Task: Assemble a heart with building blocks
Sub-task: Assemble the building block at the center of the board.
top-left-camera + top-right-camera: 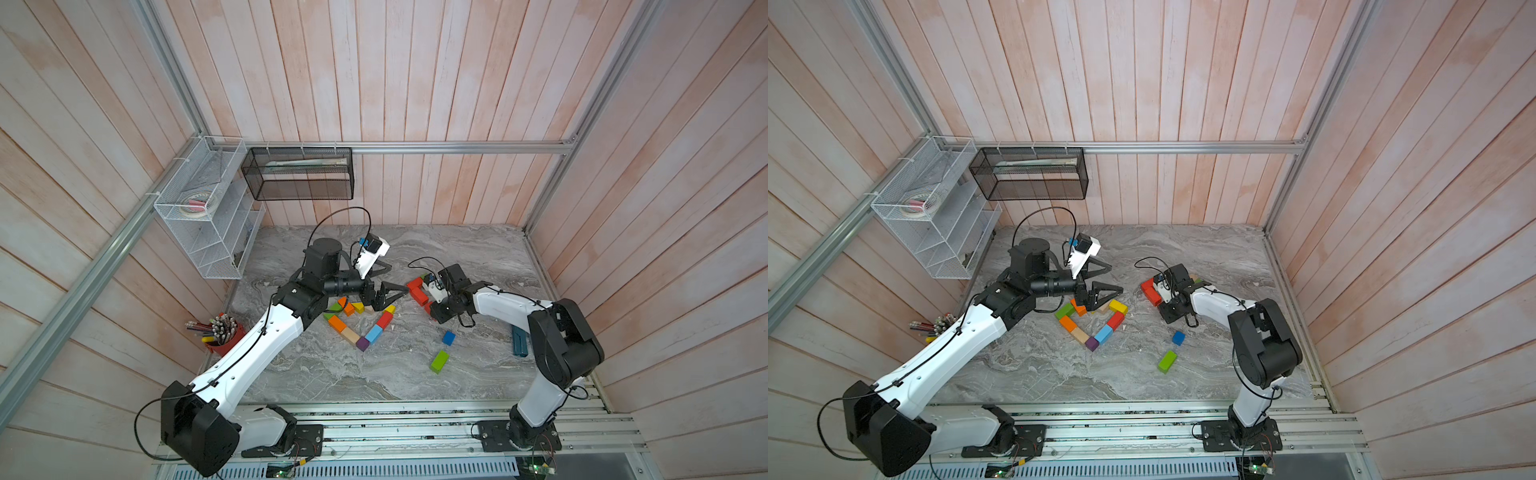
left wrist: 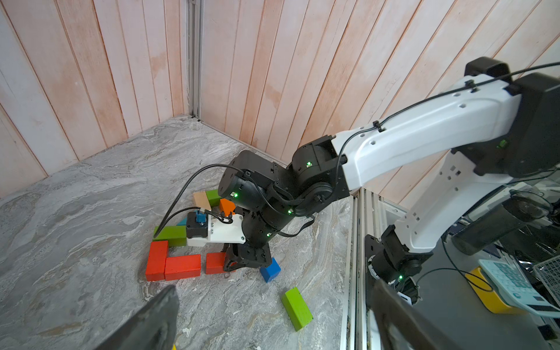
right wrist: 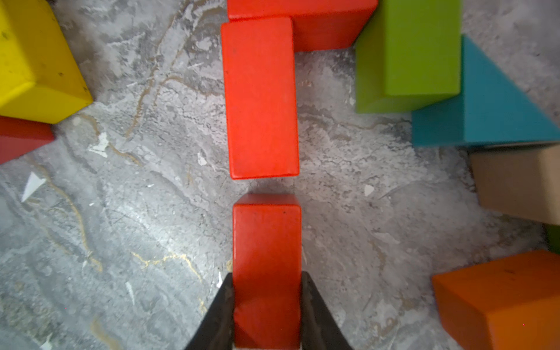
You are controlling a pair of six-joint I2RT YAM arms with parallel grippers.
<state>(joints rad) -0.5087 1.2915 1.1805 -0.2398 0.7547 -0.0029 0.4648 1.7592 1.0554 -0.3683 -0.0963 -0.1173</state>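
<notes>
Right end effector (image 3: 266,275) pinches the long sides of a red brick (image 3: 266,236), low on the tabletop (image 3: 121,212) behind another red brick (image 3: 260,97); likely light, rigid, slick paint; left end effector (image 1: 398,279) wide open, empty.

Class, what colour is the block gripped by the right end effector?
Red; the block shows best in the right wrist view.

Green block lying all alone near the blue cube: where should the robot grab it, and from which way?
Pinch the green block across its two long sides, near the middle, coming straight down from above. It lies flat on the table, with bare space along both long sides.
</notes>
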